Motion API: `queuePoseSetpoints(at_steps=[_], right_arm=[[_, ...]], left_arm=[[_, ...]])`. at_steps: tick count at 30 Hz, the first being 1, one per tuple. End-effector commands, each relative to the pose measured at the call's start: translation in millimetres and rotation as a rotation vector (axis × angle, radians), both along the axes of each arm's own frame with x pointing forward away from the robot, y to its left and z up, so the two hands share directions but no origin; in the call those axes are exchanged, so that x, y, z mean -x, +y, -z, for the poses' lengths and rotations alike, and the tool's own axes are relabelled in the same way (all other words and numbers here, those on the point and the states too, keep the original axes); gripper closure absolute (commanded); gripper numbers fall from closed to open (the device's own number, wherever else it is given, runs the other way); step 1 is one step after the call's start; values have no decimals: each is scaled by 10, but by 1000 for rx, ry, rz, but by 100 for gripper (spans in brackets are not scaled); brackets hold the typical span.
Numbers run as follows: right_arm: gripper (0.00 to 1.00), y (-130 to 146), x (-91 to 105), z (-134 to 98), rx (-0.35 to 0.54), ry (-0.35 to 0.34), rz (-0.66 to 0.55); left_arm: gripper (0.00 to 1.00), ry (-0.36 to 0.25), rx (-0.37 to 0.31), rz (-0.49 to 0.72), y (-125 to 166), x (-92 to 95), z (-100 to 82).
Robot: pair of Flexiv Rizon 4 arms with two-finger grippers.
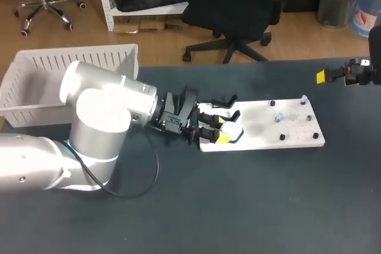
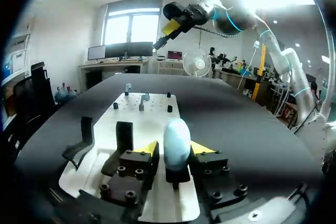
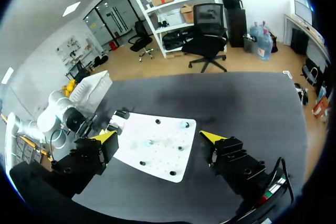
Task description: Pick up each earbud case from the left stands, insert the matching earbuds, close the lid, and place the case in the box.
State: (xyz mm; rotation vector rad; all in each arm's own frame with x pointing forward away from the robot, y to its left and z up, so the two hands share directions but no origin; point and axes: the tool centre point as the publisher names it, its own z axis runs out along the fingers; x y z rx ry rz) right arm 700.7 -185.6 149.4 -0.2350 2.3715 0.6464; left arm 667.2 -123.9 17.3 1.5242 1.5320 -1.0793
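A white earbud case [image 1: 231, 129] [image 2: 176, 141] stands upright on a black stand at the near-left end of the white board [image 1: 262, 124] [image 2: 157, 114]. My left gripper [image 1: 221, 131] [image 2: 176, 149] straddles it. The yellow tips touch the case on both sides, so the gripper is closed on it. Two pale earbuds [image 1: 280, 117] [image 2: 145, 97] sit on pegs farther along the board. My right gripper [image 1: 351, 75] [image 3: 160, 137] hangs wide open and empty, high over the table's far right.
Empty black stands [image 1: 217, 104] [image 2: 124, 135] rise just beside the case. A white slatted box [image 1: 71, 81] sits at the table's back left. Short black pegs [image 1: 281, 137] dot the board. Dark tabletop [image 1: 250, 206] lies in front of the board.
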Motion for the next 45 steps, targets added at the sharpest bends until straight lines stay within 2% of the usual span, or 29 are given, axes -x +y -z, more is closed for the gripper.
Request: queuePoseSetpoints(at_steps=[1,5,6,7,13,16,17,21,24,26,31,45], right_arm=[[0,-6,-3,-2,0,1,-2],[0,-6,-3,-2,0,1,-2],[0,-6,-3,-2,0,1,-2],[0,-6,-3,-2,0,1,-2],[0,-6,-3,-2,0,1,-2],[0,-6,-3,-2,0,1,-2],[0,-6,-3,-2,0,1,-2],[0,-6,-3,-2,0,1,-2],[0,-6,-3,-2,0,1,-2],[0,-6,-3,-2,0,1,-2],[0,-6,-3,-2,0,1,-2],[0,-6,-3,-2,0,1,-2]], left_arm=[[66,-2,7,7,8,-26,32],[71,-6,13,11,26,-11,16],[82,-8,15,11,30,-7,11],[100,-8,16,12,36,-1,6],[100,-29,36,19,84,43,-40],[100,-46,78,13,156,31,-185],[100,-29,97,2,181,12,-273],[100,-41,199,-25,224,12,-637],[100,-95,299,-38,219,39,-909],[100,-109,355,-50,205,51,-1080],[100,-160,409,-30,224,115,-1378],[100,-160,409,-30,224,115,-1378]])
